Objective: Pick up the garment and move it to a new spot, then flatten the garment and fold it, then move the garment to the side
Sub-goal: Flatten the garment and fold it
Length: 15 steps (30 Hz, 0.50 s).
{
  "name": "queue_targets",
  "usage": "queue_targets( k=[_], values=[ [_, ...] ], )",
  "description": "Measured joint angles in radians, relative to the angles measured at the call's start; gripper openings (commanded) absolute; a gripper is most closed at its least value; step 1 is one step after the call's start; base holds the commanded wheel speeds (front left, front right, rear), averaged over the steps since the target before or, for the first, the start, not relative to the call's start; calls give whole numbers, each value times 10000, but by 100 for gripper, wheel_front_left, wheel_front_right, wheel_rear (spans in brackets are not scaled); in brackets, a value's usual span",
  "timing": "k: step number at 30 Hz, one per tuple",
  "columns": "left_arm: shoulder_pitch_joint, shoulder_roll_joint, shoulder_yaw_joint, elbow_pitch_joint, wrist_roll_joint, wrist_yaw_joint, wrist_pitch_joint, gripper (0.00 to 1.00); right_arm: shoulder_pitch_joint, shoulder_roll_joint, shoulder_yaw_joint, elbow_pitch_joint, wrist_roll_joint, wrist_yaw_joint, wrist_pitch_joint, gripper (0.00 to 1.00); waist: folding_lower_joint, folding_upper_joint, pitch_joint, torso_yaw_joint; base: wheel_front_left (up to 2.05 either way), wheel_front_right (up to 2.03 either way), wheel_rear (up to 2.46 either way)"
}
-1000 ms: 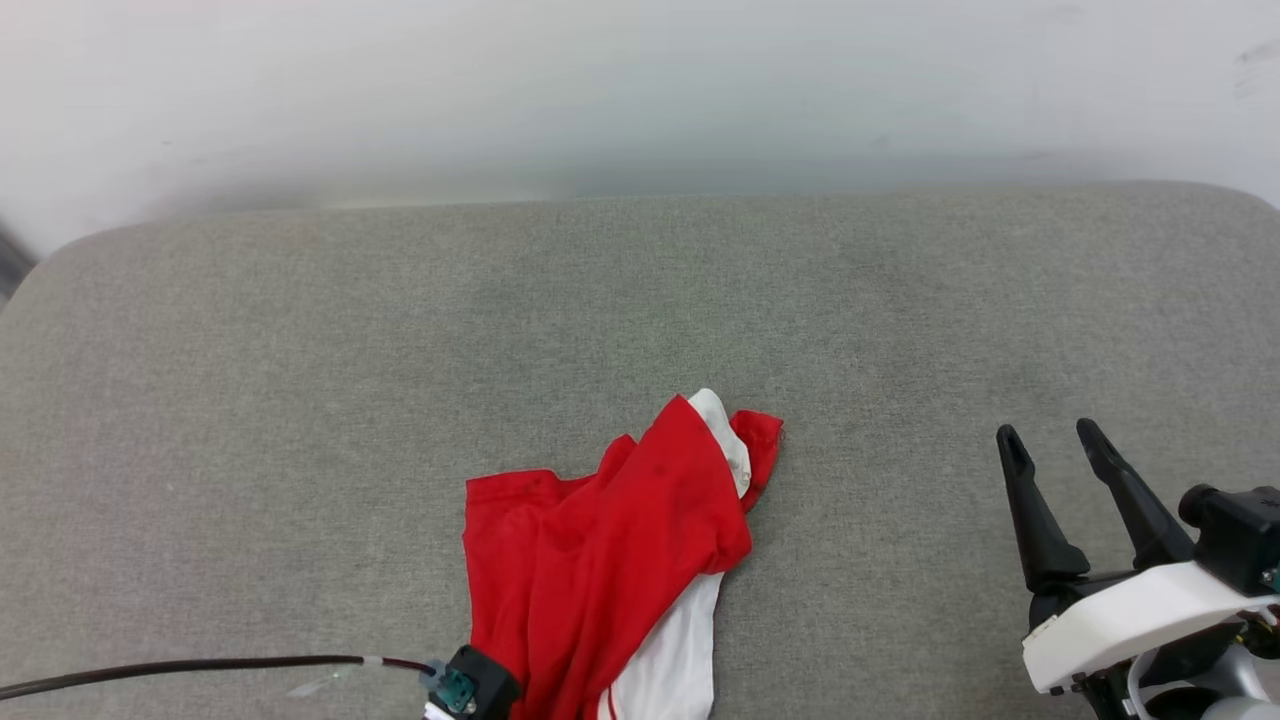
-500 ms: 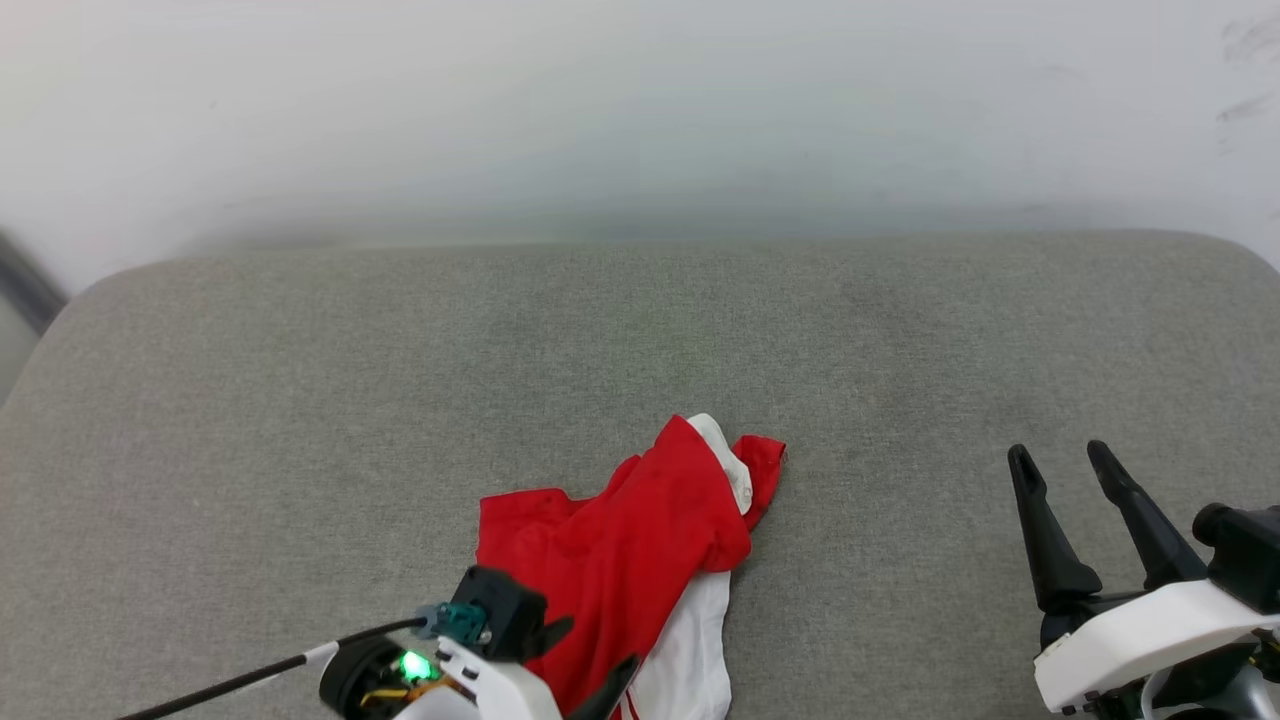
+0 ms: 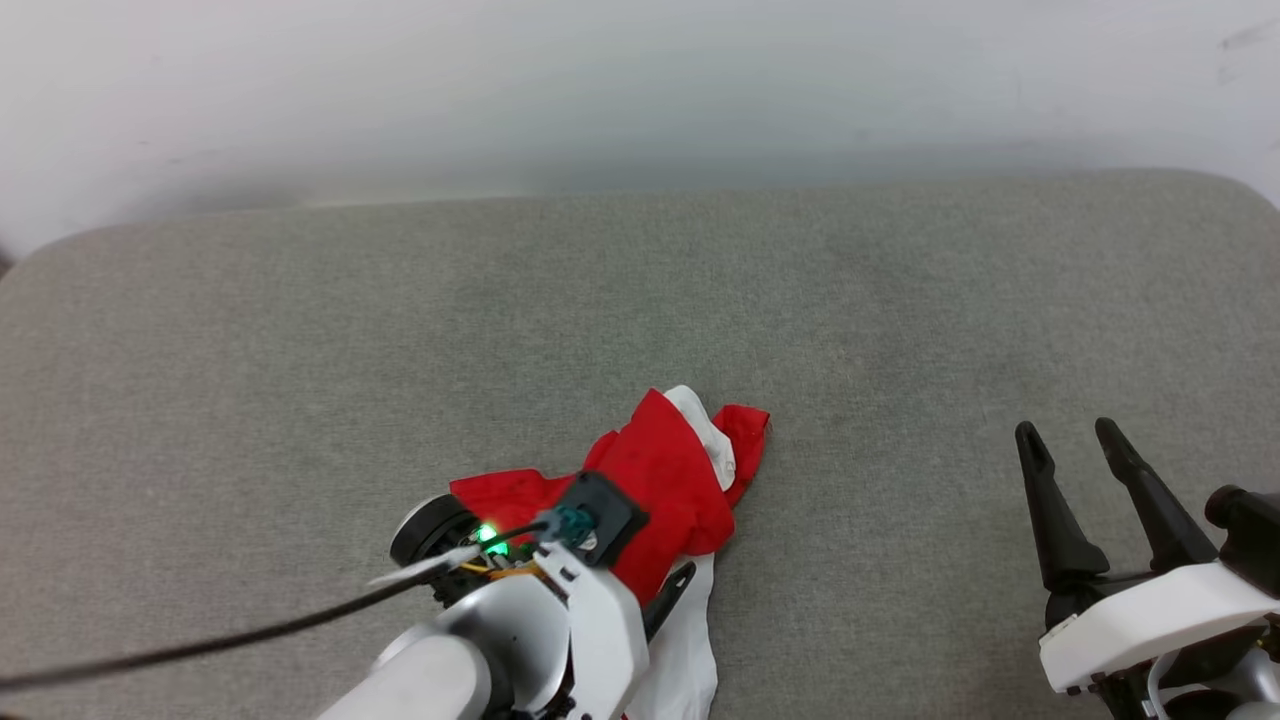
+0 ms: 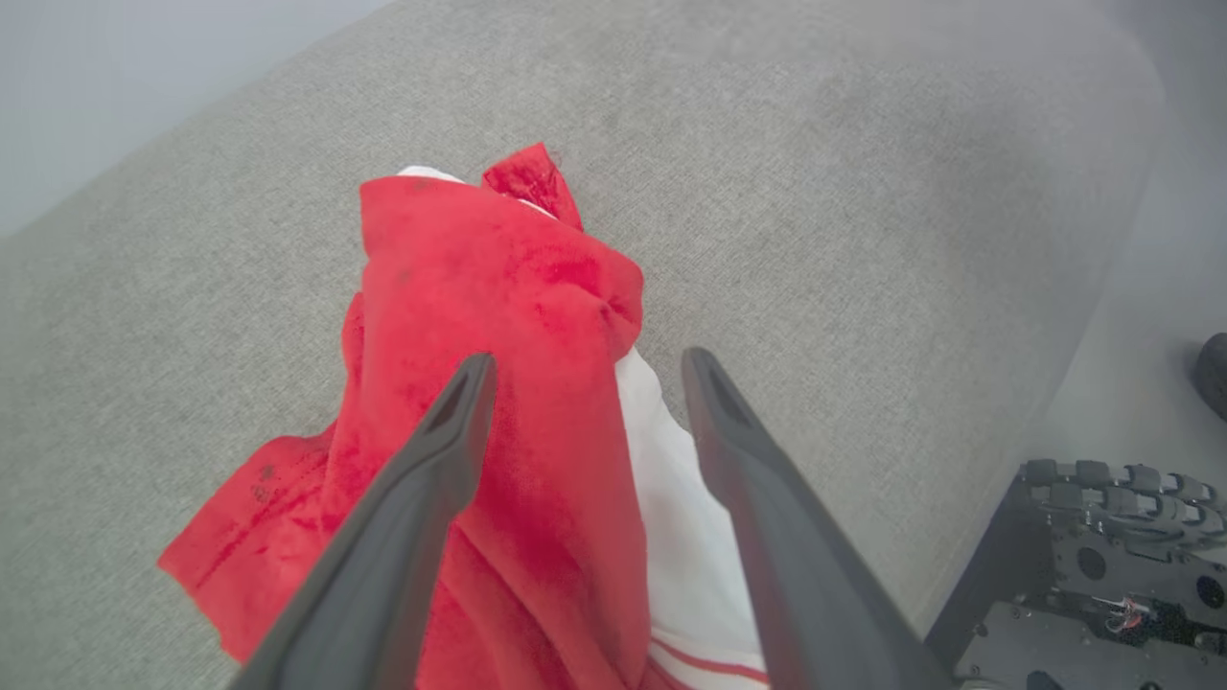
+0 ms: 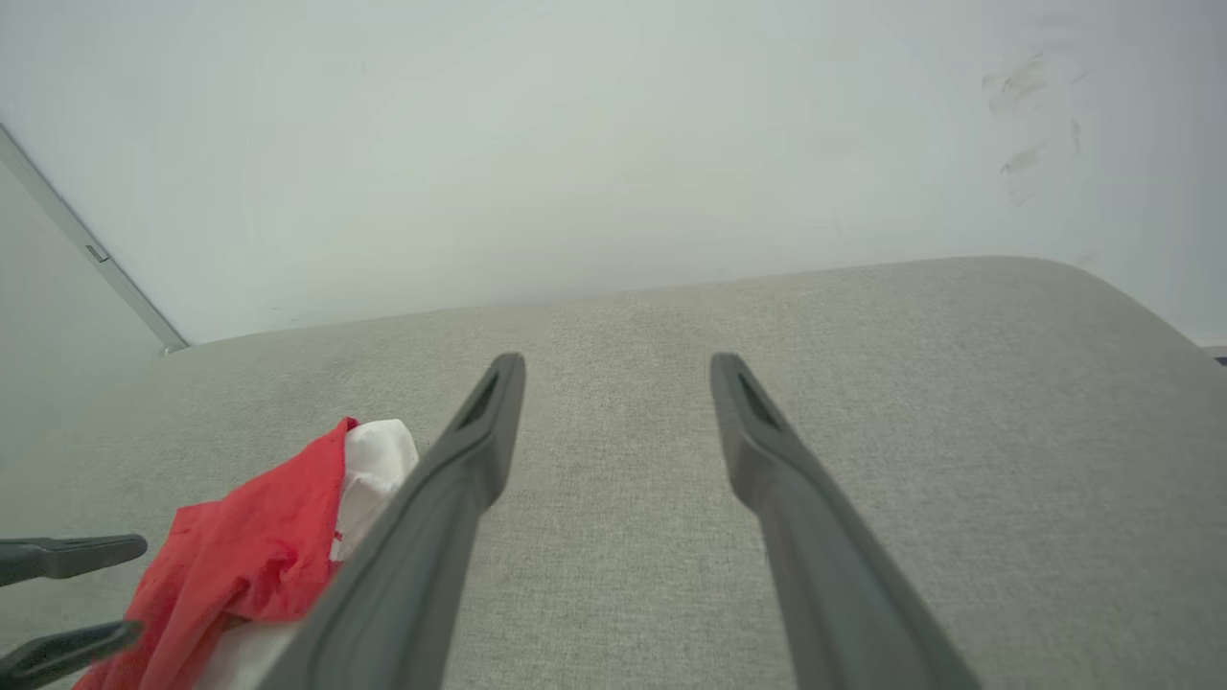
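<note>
The garment (image 3: 665, 475) lies crumpled on the grey cushion, red cloth bunched over a white sleeve part (image 4: 671, 498) with striped trim; its letters are hidden. My left gripper (image 4: 585, 359) is open just above the garment (image 4: 498, 316), its fingers straddling the red fold and the white part. In the head view one dark fingertip (image 3: 683, 575) pokes out beyond the left wrist, over the white cloth. My right gripper (image 3: 1065, 430) stands open far to the right, holding nothing. In the right wrist view that gripper (image 5: 618, 359) points at bare cushion, with the garment (image 5: 249, 546) at lower left.
The grey cushion (image 3: 900, 300) spreads wide around the garment and ends at a white wall (image 3: 640, 80). A black cable (image 3: 200, 640) trails from the left wrist. My dark base (image 4: 1083, 565) shows beyond the cushion's front edge.
My left arm has come forward from the bottom edge until its open gripper is over the garment. The head camera shifted. The right gripper stayed in place.
</note>
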Motion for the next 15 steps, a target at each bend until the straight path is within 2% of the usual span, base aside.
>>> queue_targets(
  k=[5,11,13,14,15],
  values=[
    [-702,-217,-531,855,111,-485,667,100,-151,0,0,69,65,0,-86,100,0,0,309,-183,0,0,0],
    [-1511,-79,-1114,1630,520,-805,1365,100,-198,2,12,199,42,0,-215,100,0,0,581,-374,0,0,0],
    [-1579,-27,-1264,1824,476,-863,1672,28,-222,0,-15,261,115,0,-230,100,0,0,616,-415,0,0,0],
    [-1604,-8,-1331,1871,426,-892,1751,0,-225,2,-17,282,98,0,-261,100,1,0,626,-427,0,0,0],
    [-1683,13,-1404,1914,428,-907,1852,0,-232,0,-10,295,88,0,-291,100,0,0,628,-437,0,0,0]
  ],
)
